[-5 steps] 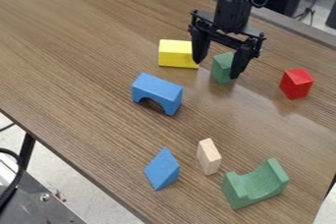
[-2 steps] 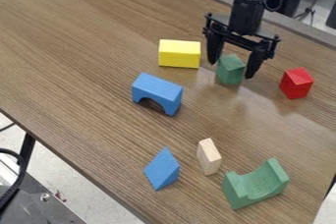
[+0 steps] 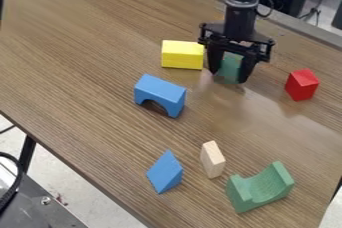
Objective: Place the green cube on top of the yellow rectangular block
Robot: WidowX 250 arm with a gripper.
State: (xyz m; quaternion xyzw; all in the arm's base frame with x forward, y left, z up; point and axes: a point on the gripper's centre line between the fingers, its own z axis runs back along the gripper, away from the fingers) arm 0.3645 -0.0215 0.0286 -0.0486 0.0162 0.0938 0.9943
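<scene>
At the back right of the table, the gripper (image 3: 229, 75) points down with one finger on each side of a small green block (image 3: 230, 67), shut on it. The block is low at the tabletop; whether it touches the wood I cannot tell. Just left of the gripper lies a yellow block (image 3: 182, 55). A red block (image 3: 302, 85) sits off to the right. The blue arch (image 3: 160, 95) stands nearer the camera, to the lower left.
Toward the front of the wooden table (image 3: 80, 67) are a blue triangular block (image 3: 165, 172), a thin natural-wood block (image 3: 212, 159) and a green curved block (image 3: 260, 187). The table's front edge runs diagonally down from the left.
The gripper shifted right until it straddled the small green block, then came slightly back left and lower as its fingers drew together on the block. The other blocks stayed put.
</scene>
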